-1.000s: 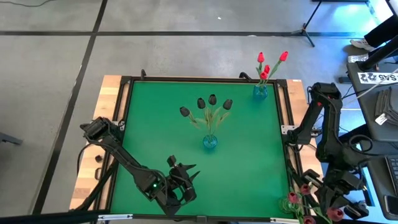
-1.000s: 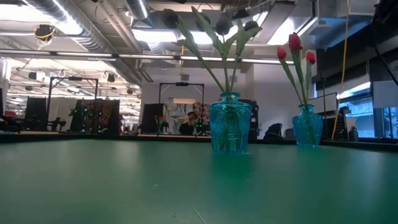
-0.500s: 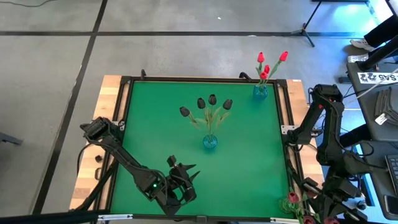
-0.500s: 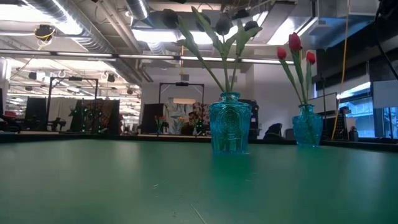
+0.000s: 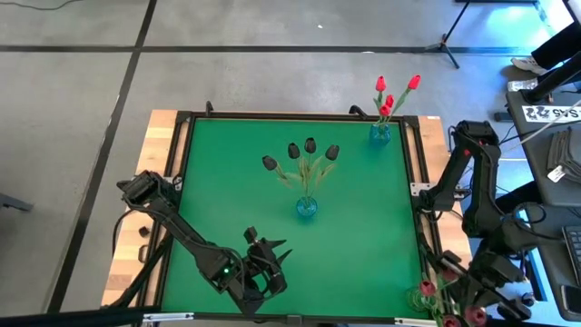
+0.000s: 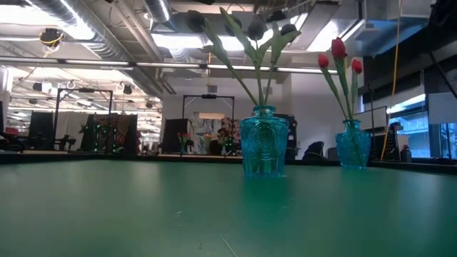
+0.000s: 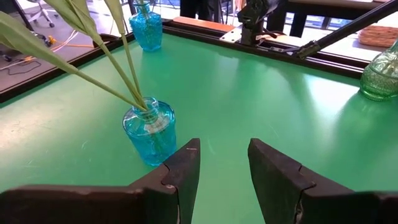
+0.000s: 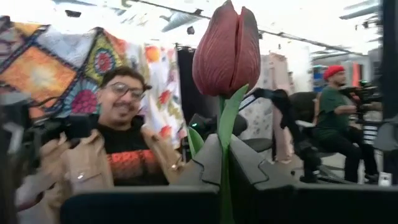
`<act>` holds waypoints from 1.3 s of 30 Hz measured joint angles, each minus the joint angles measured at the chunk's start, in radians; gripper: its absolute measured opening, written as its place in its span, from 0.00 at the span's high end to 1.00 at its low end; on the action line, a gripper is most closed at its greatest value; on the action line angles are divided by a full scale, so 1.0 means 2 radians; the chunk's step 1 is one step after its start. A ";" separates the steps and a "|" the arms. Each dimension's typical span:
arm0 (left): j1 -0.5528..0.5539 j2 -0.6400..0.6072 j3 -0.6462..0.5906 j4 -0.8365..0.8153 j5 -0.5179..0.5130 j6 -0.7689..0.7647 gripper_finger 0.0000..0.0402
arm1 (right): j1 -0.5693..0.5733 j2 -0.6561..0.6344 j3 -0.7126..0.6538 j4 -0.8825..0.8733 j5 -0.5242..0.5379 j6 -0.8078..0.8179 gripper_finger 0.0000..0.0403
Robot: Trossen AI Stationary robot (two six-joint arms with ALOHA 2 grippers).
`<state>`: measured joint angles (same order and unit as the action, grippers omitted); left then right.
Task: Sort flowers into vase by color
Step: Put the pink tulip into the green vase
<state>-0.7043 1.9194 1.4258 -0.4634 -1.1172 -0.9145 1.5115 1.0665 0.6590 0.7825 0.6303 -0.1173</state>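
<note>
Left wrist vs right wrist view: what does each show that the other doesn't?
Left wrist only: the green table, a blue vase with green stems just ahead of the open left gripper, a second blue vase farther off, a green vase at the table's edge, and the other arm's base.

Right wrist only: a maroon tulip, its stem pinched upright in the shut right gripper, with people in the room behind.

Shared: nothing on the table; each shows only its own dark fingers at the bottom.

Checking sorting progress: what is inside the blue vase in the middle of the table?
The middle blue vase holds four near-black tulips, stems fanning out from its neck. The stem ends inside are blurred by the patterned glass.
</note>
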 joint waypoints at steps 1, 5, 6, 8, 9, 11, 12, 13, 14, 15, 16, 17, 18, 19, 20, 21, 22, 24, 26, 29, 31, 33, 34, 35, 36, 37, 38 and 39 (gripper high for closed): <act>0.000 0.000 0.000 0.000 0.000 0.000 0.67 | 0.000 -0.004 0.000 -0.001 0.006 0.000 0.99; 0.002 0.000 0.000 0.000 0.000 0.000 0.67 | -0.001 -0.023 0.000 -0.031 0.016 -0.003 0.99; 0.002 0.000 0.000 0.000 0.000 0.000 0.67 | -0.001 -0.028 0.000 -0.039 0.017 -0.003 0.99; 0.003 0.000 0.000 0.000 0.000 0.000 0.67 | -0.001 -0.034 0.000 -0.052 0.016 -0.002 0.99; 0.003 0.000 0.000 0.000 0.000 0.000 0.67 | -0.001 -0.037 0.000 -0.059 0.015 -0.002 0.99; 0.003 0.000 0.000 0.000 0.001 0.000 0.67 | -0.001 -0.042 0.000 -0.068 0.010 -0.001 0.99; 0.003 0.000 0.000 0.000 0.001 0.000 0.67 | -0.001 -0.046 0.000 -0.073 0.007 -0.001 0.99; 0.003 0.000 0.000 0.000 0.002 0.000 0.67 | -0.001 -0.048 0.000 -0.078 0.006 0.000 0.99; 0.003 0.000 0.000 0.000 0.002 0.000 0.67 | 0.000 -0.050 0.000 -0.081 0.000 0.002 0.99; 0.003 0.000 0.000 0.000 0.002 0.000 0.67 | 0.000 -0.051 0.000 -0.081 -0.004 0.004 0.99; 0.003 0.000 0.000 0.000 0.003 0.000 0.67 | 0.000 -0.053 0.000 -0.080 -0.007 0.006 0.99; 0.003 0.000 0.000 0.000 0.003 0.000 0.67 | 0.000 -0.055 0.000 -0.078 -0.007 0.006 0.99; 0.003 0.000 0.000 0.000 0.003 0.000 0.67 | 0.000 -0.056 0.000 -0.075 -0.007 0.006 0.99; 0.003 0.000 0.000 0.000 0.003 0.000 0.67 | 0.000 -0.057 0.000 -0.074 -0.007 0.006 0.99; 0.003 0.000 0.000 0.000 0.004 0.000 0.67 | 0.000 -0.058 0.000 -0.075 -0.009 0.006 0.99; 0.003 0.000 0.000 0.000 0.005 0.000 0.67 | 0.000 -0.059 0.000 -0.075 -0.010 0.006 0.99; 0.003 0.000 0.000 0.000 0.006 0.000 0.67 | 0.000 -0.059 0.000 -0.075 -0.011 0.007 0.99; 0.003 0.000 0.000 0.000 0.006 0.000 0.67 | 0.000 -0.059 0.000 -0.075 -0.026 0.007 0.99; 0.002 0.000 0.000 0.000 0.006 0.000 0.67 | 0.000 -0.059 0.000 -0.083 -0.054 0.011 0.99; 0.001 0.000 0.000 0.000 0.006 0.000 0.67 | 0.001 -0.057 0.000 -0.111 -0.069 0.026 0.99; 0.002 0.000 0.000 0.000 0.006 0.000 0.67 | 0.000 -0.052 0.000 -0.130 -0.066 0.035 0.99; 0.002 0.000 0.000 0.000 0.006 0.000 0.67 | 0.000 -0.046 0.000 -0.148 -0.063 0.042 0.99; 0.002 0.000 0.000 0.000 0.006 0.000 0.67 | 0.000 -0.043 0.000 -0.153 -0.063 0.043 0.99; 0.002 0.000 0.000 0.000 0.006 0.000 0.67 | 0.000 -0.041 0.000 -0.155 -0.063 0.043 0.99; 0.002 0.000 0.000 0.000 0.006 0.000 0.67 | 0.000 -0.040 0.000 -0.159 -0.063 0.044 0.99; 0.002 0.000 0.000 0.000 0.006 0.000 0.67 | 0.000 -0.038 0.000 -0.164 -0.064 0.044 0.99; 0.002 0.000 0.000 0.000 0.006 0.000 0.67 | 0.000 -0.037 0.000 -0.172 -0.065 0.045 0.99; 0.002 0.000 0.000 0.000 0.006 0.000 0.67 | 0.000 -0.037 0.000 -0.183 -0.068 0.047 0.99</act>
<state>-0.7006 1.9194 1.4258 -0.4633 -1.1053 -0.9138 1.5124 0.9928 0.6598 0.4170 0.4943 -0.0239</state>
